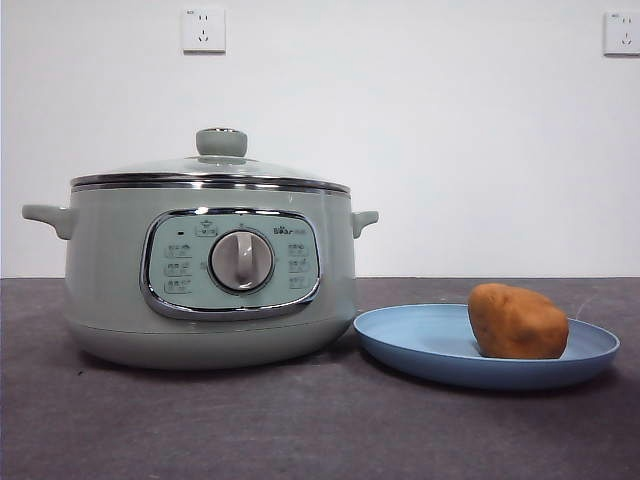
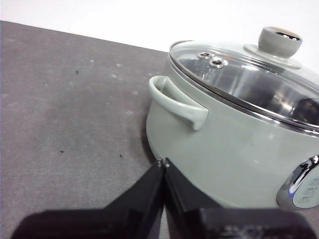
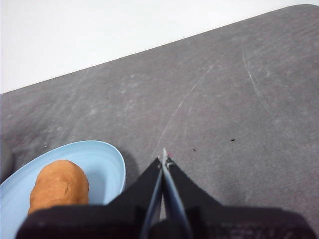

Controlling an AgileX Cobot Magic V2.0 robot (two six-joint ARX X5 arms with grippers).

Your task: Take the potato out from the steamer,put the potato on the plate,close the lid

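The sage-green steamer (image 1: 210,270) stands at the left of the table with the glass lid (image 1: 215,165) seated on its chrome rim. To its right the orange-brown potato (image 1: 517,322) lies on the light-blue plate (image 1: 420,345). Neither arm shows in the front view. My left gripper (image 2: 163,163) is shut, empty, low beside the steamer (image 2: 234,144) near its side handle (image 2: 177,102); the lid (image 2: 259,74) shows closed there too. My right gripper (image 3: 164,154) is shut and empty over bare table, beside the plate (image 3: 107,164) holding the potato (image 3: 59,185).
The table is a dark grey mat (image 1: 300,420) against a white wall with two power sockets (image 1: 203,30). The steamer's front panel carries a round dial (image 1: 241,261).
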